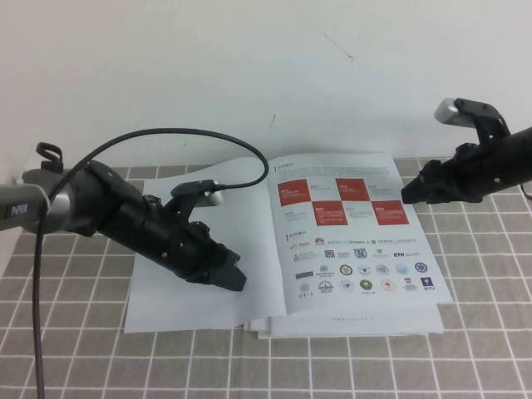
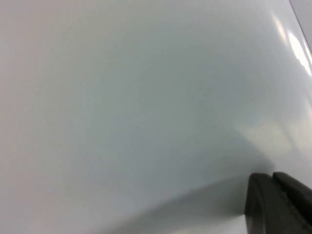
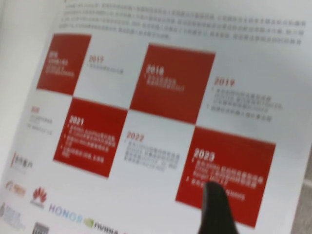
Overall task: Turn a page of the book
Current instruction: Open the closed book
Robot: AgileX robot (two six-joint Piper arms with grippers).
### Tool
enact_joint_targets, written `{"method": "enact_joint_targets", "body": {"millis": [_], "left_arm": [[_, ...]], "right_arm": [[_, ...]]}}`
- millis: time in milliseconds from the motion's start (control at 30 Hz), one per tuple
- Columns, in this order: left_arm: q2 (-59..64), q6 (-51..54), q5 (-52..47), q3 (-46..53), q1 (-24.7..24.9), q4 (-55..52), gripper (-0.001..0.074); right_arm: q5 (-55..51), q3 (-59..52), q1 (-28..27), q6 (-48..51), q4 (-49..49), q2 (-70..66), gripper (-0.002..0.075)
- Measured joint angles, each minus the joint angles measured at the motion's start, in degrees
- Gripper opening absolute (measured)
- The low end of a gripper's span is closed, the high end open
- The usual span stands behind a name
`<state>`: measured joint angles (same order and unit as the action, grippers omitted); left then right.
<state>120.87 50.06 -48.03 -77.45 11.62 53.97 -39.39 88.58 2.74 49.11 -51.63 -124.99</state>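
On the grey tiled table (image 1: 75, 349) by a white wall (image 1: 249, 66), the book (image 1: 349, 241) lies open — left tool (image 1: 231, 276) closed just over its blank page, right tool (image 1: 409, 193) above, grip unclear.

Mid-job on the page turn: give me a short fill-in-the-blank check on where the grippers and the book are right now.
1. The book lies ____ on the tiled table.
2. The left gripper is over the book's plain ____ page.
3. The right gripper is by the page's ____ squares.
4. Plain white sheets lie ____ the book.

Missing words: open; white; red; beneath
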Motion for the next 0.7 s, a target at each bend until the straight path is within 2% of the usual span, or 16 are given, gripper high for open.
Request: {"method": "enact_joint_targets", "body": {"millis": [200, 700], "left_arm": [[0.0, 0.0, -0.09, 0.0, 0.0, 0.0, -0.0003], [0.0, 0.21, -0.09, 0.0, 0.0, 0.08, -0.0003]], "right_arm": [[-4.56, 0.0, -0.01, -0.35, 1.43, 0.0, 0.0414], [-5.99, 0.0, -0.01, -1.12, 1.92, -2.27, 0.0405]]}}
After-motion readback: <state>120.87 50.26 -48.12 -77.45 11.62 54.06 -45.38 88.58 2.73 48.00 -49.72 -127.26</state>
